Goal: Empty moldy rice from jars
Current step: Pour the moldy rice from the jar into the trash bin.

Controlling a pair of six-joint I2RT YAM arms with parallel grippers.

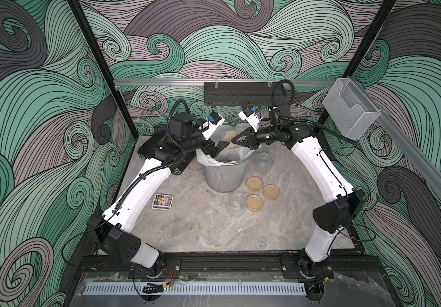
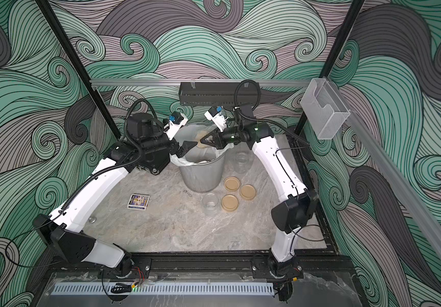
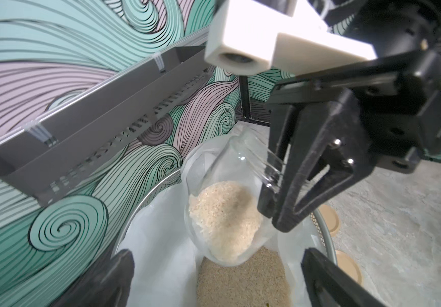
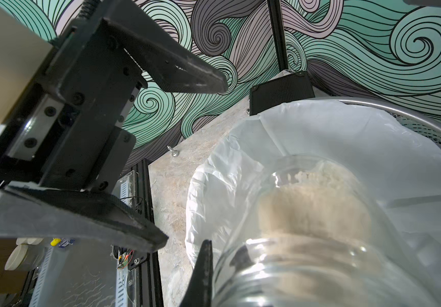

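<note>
Nearest me on the marble table [image 1: 187,234], off to the left, a small printed box [image 1: 162,202] lies flat. To the right of it stands an empty jar [image 1: 236,203] with its mouth open, and three tan lids [image 1: 254,203] lie in a cluster just beside it on the right, the nearest one touching it or nearly so.

Behind them is the silver mesh wastebasket [image 1: 223,180], its white liner [image 1: 204,160] folded over the rim. A second empty jar [image 1: 264,160] stands just beside it to the right. Down in the liner there is already a bed of darker beige grains [image 3: 240,279].

Over the basket's mouth the two arms meet. The right gripper [image 3: 275,218] is clamped tight on the rim of the third jar [image 3: 240,159], pinching the glass wall at its threaded mouth. That jar hangs tilted above the liner, with its mouth up towards the gripper and its base lower. The moldy rice [image 3: 224,218] is in that jar, a pale heap lying against the lower wall and base.

The left gripper [image 1: 220,150] hovers at the left side of the basket's mouth. Its jaws are spread wide with nothing between them, and it sits close to the tilted jar without touching it.

Far behind, a dark perforated tray [image 1: 243,93] hangs on the back rail.
</note>
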